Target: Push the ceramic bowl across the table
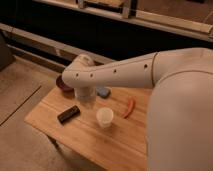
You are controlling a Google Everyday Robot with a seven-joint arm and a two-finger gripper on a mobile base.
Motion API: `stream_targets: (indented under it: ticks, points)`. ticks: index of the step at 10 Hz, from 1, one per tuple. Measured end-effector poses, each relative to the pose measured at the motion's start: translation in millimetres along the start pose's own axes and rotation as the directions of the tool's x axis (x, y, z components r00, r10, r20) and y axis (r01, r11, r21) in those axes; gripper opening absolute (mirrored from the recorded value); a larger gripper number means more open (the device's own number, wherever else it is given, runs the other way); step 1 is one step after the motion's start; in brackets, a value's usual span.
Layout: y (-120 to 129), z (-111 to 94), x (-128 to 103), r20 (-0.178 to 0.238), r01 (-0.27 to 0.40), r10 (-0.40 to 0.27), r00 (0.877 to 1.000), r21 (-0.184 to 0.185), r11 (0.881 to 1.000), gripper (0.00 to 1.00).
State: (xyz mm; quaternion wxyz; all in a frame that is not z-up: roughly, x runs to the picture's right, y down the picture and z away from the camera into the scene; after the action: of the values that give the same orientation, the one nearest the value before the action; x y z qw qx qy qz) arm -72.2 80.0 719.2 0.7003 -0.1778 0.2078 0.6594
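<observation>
The ceramic bowl (62,85), dark maroon and glossy, sits at the far left end of the light-wood table (75,135). The arm's white wrist hides its right part. My gripper (85,96) hangs down from that wrist just right of the bowl, well above the tabletop, and it is shut. It does not touch the bowl.
A white cup (104,116) stands mid-table in front of the gripper. A black oblong object (68,114) lies to its left, a blue object (103,92) behind it and a red chili (129,107) to its right. My white arm covers the table's right side.
</observation>
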Motion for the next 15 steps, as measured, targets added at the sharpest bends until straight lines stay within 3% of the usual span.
stream_targets:
  ticks: [3,6,10,12,15]
  points:
    - [-7,-1,-3,0.077,0.004,-0.004,0.997,0.005,1.000,0.00]
    - [-18,9,-5,0.092,-0.007,0.008,0.996,-0.012,1.000,0.00]
    - [-48,22,-36,0.170,0.021,-0.022,0.985,0.008,1.000,0.00]
    - [-55,32,-52,0.176,0.051,-0.053,0.983,0.016,0.999,0.00]
    - [-45,47,-72,0.162,0.115,-0.115,0.980,0.006,0.993,0.00]
